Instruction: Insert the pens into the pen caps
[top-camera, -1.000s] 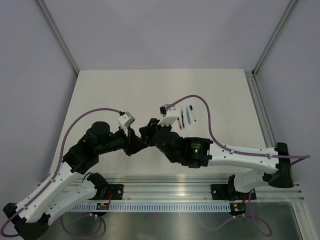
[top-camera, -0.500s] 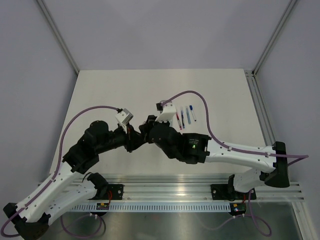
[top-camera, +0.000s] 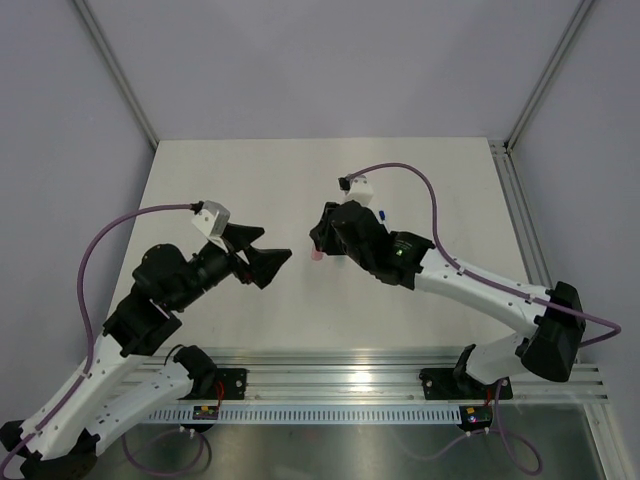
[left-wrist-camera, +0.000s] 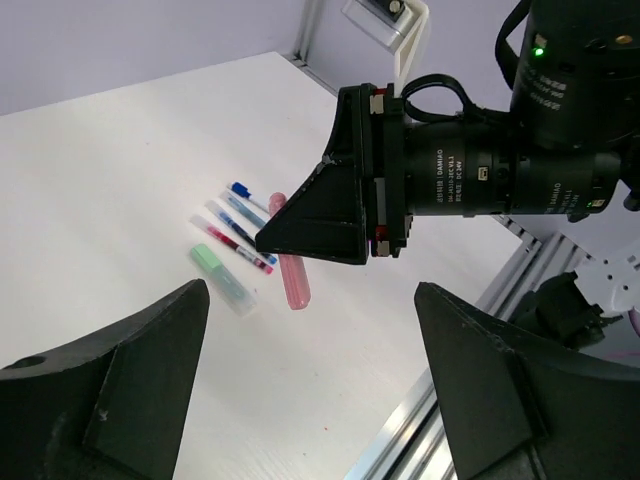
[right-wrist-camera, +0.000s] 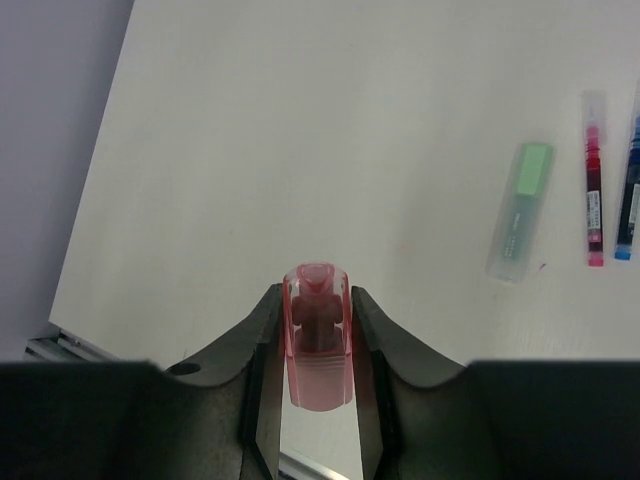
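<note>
Out in the middle of the table, the right pincer is pinching the pink cap between its two fingers. In the right wrist view the cap is see-through pink and pokes out just past the fingertips. There's a darker red bit sitting inside it, but I honestly can't tell if that's a pen seated in there. From the left wrist view the same piece looks like a longish pink tube angled down under the right pincer's tip. I can't tell if its low end touches the table.

The left pincer is spread wide with nothing in it. It points at the right pincer with a clear gap between the two, no contact. In its own camera its two dark fingers sit at the bottom corners and frame the right pincer.

The rest of the stuff is lying flat on the table in a little row just beyond the pink cap. There's a green pen, pale and translucent with a green end, then a red pen, then a blue pen cut off by the picture edge. The left wrist view shows two more blue pens at the far end of the row. They're side by side, roughly parallel and close together. From the top camera the right arm hides most of that row, and only a speck of blue shows.
</note>
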